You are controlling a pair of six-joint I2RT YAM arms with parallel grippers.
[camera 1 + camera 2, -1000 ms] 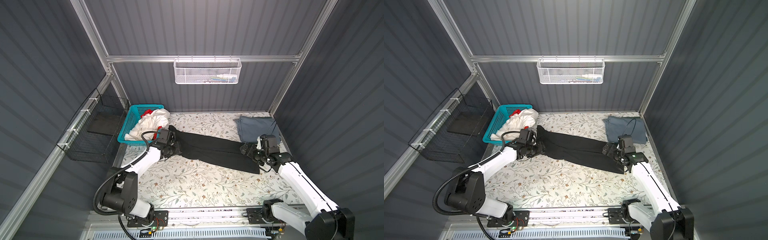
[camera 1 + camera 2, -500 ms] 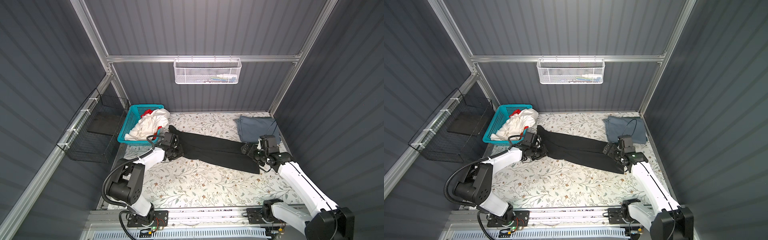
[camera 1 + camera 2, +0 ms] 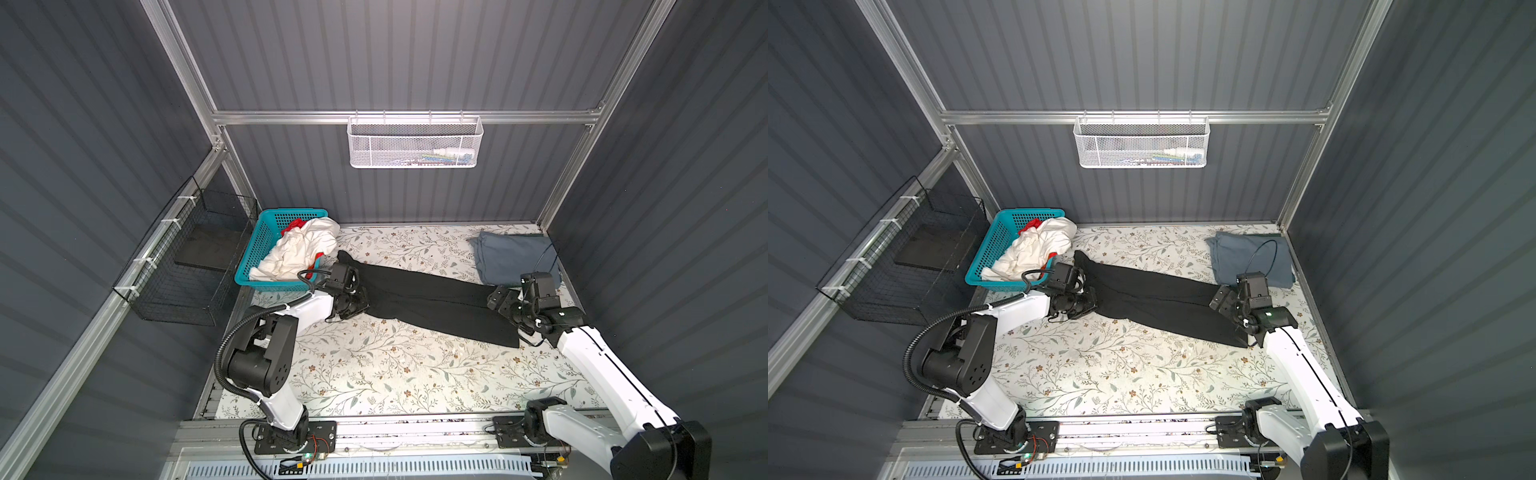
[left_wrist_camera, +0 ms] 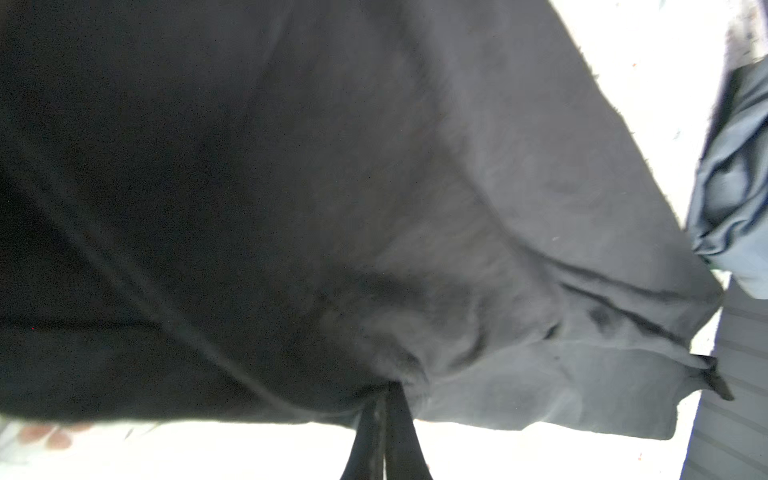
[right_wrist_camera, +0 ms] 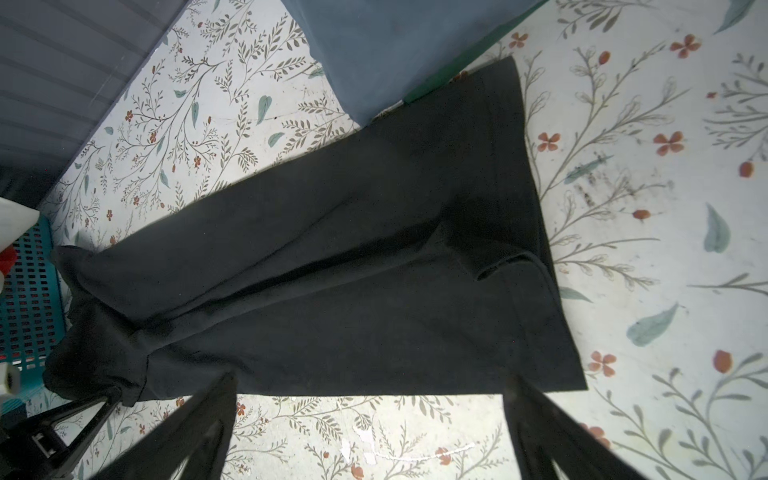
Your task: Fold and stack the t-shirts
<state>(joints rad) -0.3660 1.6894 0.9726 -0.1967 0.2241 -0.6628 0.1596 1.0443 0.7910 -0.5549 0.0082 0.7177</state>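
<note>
I see the black shirt (image 3: pixel 428 299) lying in a long folded band across the flowered table (image 3: pixel 395 374), running from beside the basket (image 3: pixel 257 243) toward the right side. My left gripper (image 4: pixel 386 399) is clenched on the shirt's left end; in the left wrist view the two fingers meet at the hem and the cloth puckers around them. My right gripper (image 5: pixel 370 380) is spread wide at the shirt's other end, with its fingers (image 5: pixel 199 419) hovering above the cloth. They do not touch the cloth, and nothing is gripped between them. The blue-grey shirt (image 3: pixel 511 257) lies folded in the far right corner, its near edge just beside the black one. The white shirt (image 3: pixel 299 249) is heaped in the basket and spills over its rim, with the red shirt (image 3: pixel 293 224) showing from under it.
</note>
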